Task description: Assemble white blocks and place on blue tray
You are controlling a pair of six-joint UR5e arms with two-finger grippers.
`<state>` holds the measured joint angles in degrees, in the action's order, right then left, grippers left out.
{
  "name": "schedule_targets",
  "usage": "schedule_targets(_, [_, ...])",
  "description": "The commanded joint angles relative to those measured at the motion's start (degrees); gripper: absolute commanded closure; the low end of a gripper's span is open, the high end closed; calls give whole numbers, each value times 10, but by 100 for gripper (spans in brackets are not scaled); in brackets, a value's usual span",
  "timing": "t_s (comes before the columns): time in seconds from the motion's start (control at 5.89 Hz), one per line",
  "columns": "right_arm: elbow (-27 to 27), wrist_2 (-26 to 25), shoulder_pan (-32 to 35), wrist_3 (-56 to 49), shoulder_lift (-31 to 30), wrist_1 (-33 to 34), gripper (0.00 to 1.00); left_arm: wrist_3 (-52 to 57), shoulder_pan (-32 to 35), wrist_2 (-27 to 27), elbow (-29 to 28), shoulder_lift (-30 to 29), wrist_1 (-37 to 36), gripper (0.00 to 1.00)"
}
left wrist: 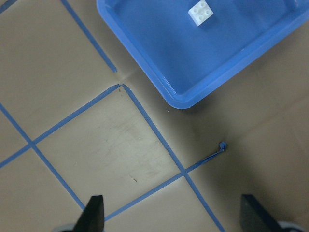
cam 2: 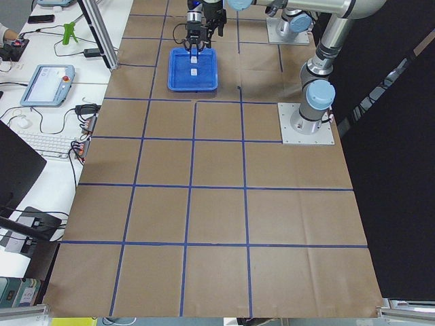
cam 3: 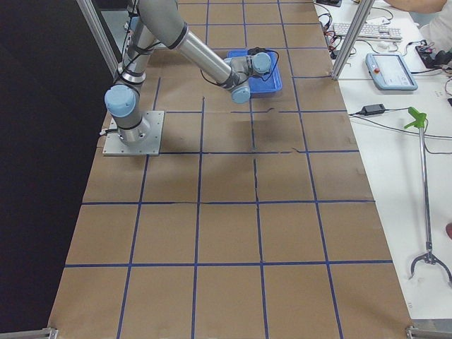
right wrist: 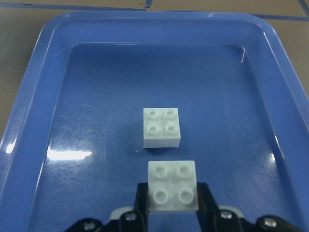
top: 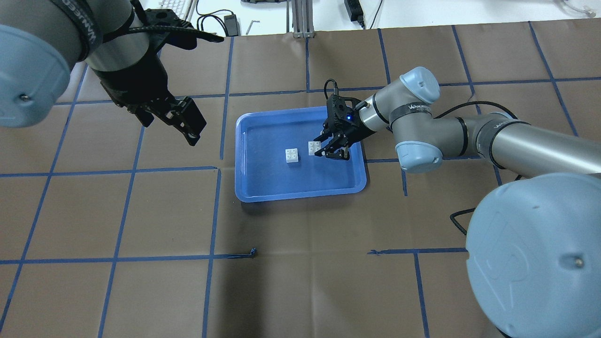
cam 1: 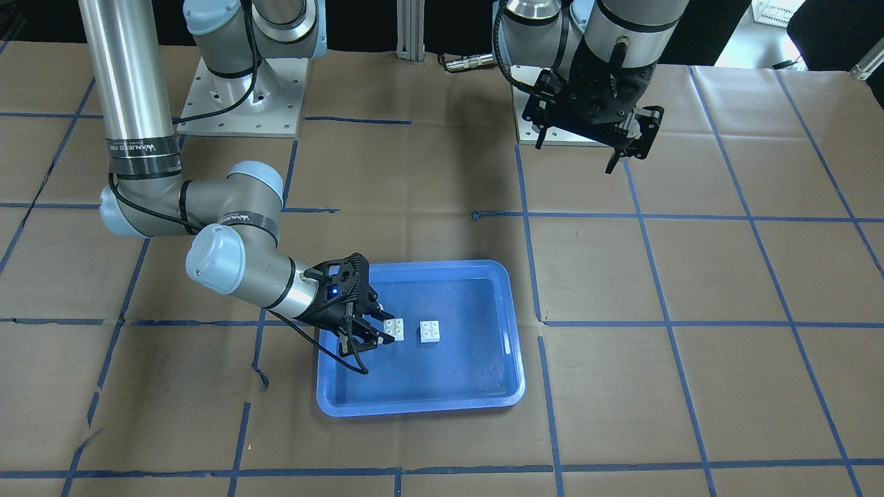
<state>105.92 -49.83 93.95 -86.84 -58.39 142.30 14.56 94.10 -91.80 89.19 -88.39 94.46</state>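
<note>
The blue tray [top: 300,190] lies mid-table; it also shows in the front view [cam 1: 414,404]. One white block [top: 292,155] sits studs-up on the tray floor, also seen in the front view [cam 1: 430,331] and the left wrist view [left wrist: 201,11]. My right gripper [top: 324,148] is low inside the tray and shut on the second white block [right wrist: 172,186], held studs-up just beside the first block [right wrist: 162,127], apart from it. My left gripper [top: 188,126] hangs open and empty above the table, well clear of the tray's left side.
Brown paper with a blue tape grid covers the table. The right arm's gripper [top: 415,141] reaches over the tray's right edge. The arm bases [cam 1: 242,96] stand at the robot's side. A loose tape end [left wrist: 222,145] lies near the tray corner.
</note>
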Motion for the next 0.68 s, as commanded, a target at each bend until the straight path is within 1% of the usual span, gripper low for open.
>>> schedule_targets(0.0, [-4,0,9,24,13,11,77,-128,-1,0,-3,4,-22,0])
schedule_targets(0.17, [-4,0,17,25,16,14,77,-166,-1,0,-3,4,-26,0])
schedule_targets(0.51, [-5,-1,21,45,16,18,76,-168,-1,-1,3,12,-26,0])
